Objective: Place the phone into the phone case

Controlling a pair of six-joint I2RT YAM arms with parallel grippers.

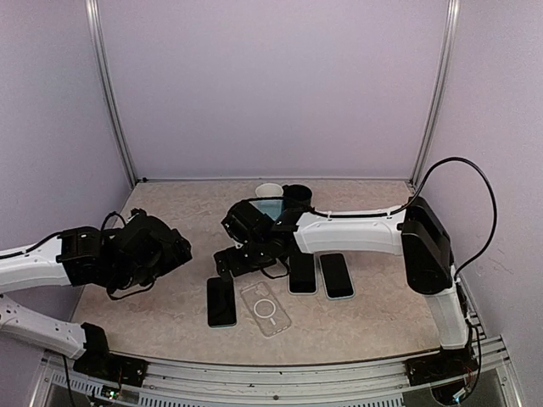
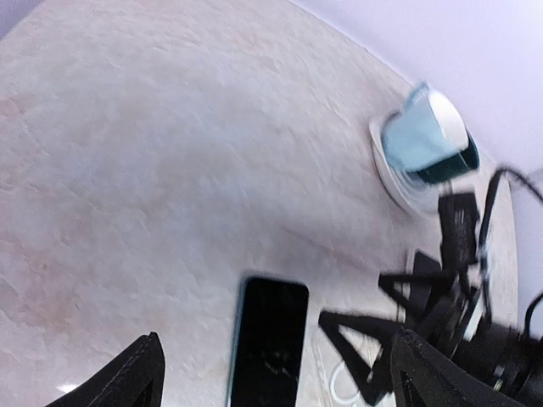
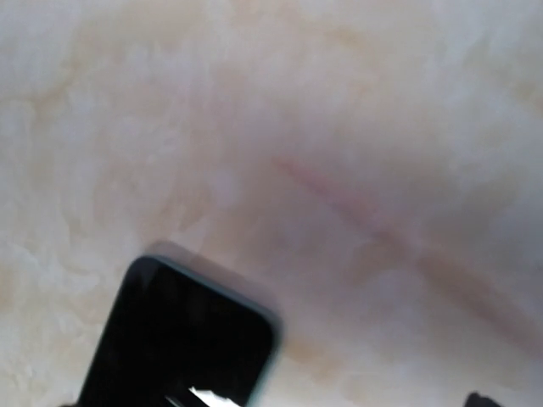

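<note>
A black phone (image 1: pixel 221 302) lies flat on the table, screen up. A clear phone case (image 1: pixel 265 308) with a ring on its back lies right beside it, empty. My right gripper (image 1: pixel 231 261) hovers just above the phone's far end, jaws apart and empty. The right wrist view shows the phone's corner (image 3: pixel 178 339) close below. My left gripper (image 1: pixel 174 254) is open and empty, left of the phone. In the left wrist view the phone (image 2: pixel 270 343) lies between its wide-spread fingers (image 2: pixel 140 377), with an edge of the case (image 2: pixel 339 383) and the right gripper (image 2: pixel 382 326) beside it.
Two more phones (image 1: pixel 302 273) (image 1: pixel 337 275) lie right of the case, under the right arm. A light blue cup with a white inside and a dark cup stand at the back. The cups also show in the left wrist view (image 2: pixel 424 140).
</note>
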